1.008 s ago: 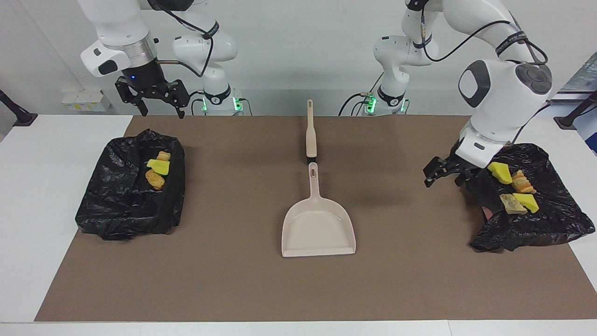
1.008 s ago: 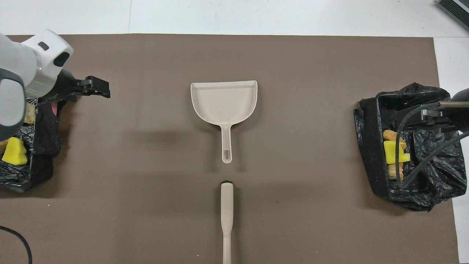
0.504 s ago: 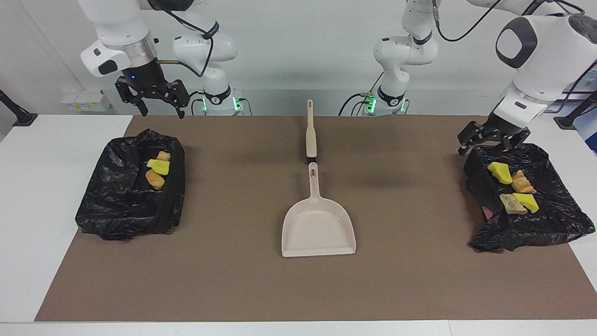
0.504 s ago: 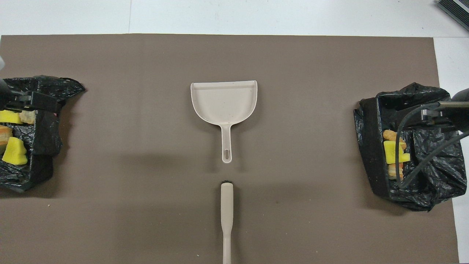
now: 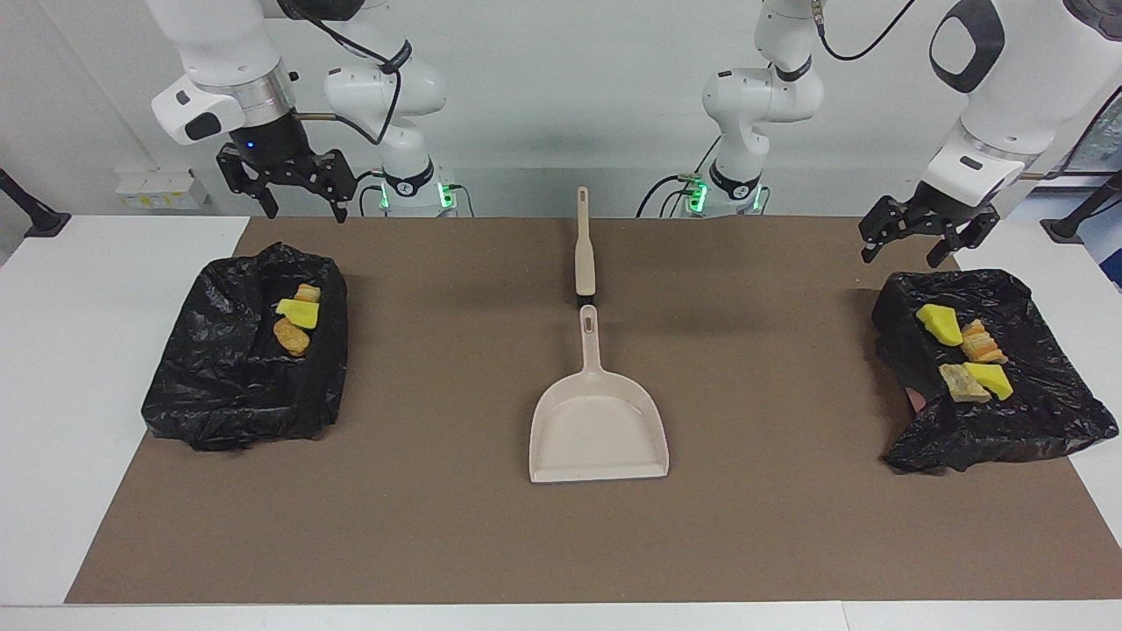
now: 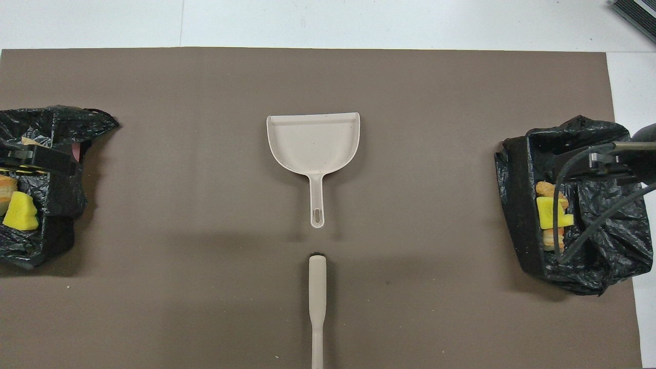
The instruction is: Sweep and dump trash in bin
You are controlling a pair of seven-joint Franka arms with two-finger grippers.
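Brown mat (image 5: 438,526) covers the bench (image 5: 79,421). Beige dustpan (image 5: 599,429) lies flat mid-mat, its handle pointing toward the robots; the beige brush handle (image 5: 583,245) lies in line with it, nearer the robots, with a small gap between. Two bins lined with black bags: one at the right arm's end (image 5: 245,368) holds three trash bits (image 5: 296,314), yellow sponge and orange lumps; one at the left arm's end (image 5: 990,377) holds four (image 5: 964,355). No trash on the mat or in the dustpan. Right pincer (image 5: 298,194) hangs in the air over the robot-side edge of its bin, fingers spread, holding nothing. Left pincer (image 5: 916,235) is raised over the robot-side edge of the other bin, fingers apart, apparently empty.
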